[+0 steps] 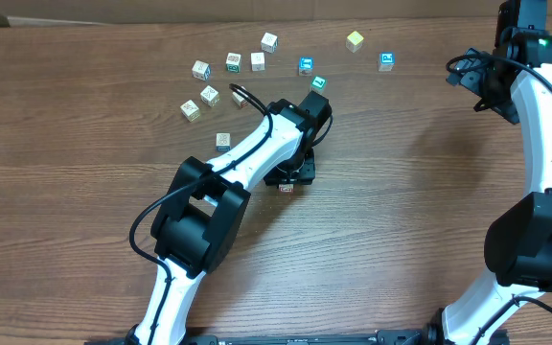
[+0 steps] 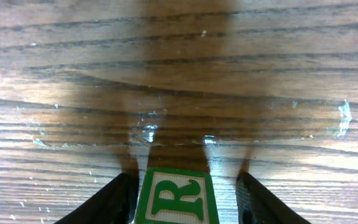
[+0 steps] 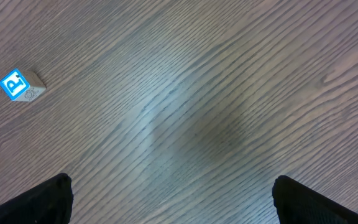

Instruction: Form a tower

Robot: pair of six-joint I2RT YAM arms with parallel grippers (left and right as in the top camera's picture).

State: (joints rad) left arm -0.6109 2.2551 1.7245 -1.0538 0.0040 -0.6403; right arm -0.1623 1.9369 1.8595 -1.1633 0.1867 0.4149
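Tending a single cube on the table [image 1: 286,188], mid-table beneath the left gripper [image 2: 185,179]. Straddling the green R cube [image 2: 178,198] with jaws apart (bare wood visible beside one finger), so not clamped. Holding the right gripper [image 3: 173,202] wide apart over the table, well off to the side. Next, probably: grip this cube, then lift it straight up.

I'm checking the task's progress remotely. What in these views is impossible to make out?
- The whole of the R cube: overhead, the left arm covers most of it; the left wrist shows it cut by the bottom edge.
- Whether the jaws of the left gripper press that cube: left wrist, the contact falls below the frame.
- Letters on the loose cubes: overhead, too small.
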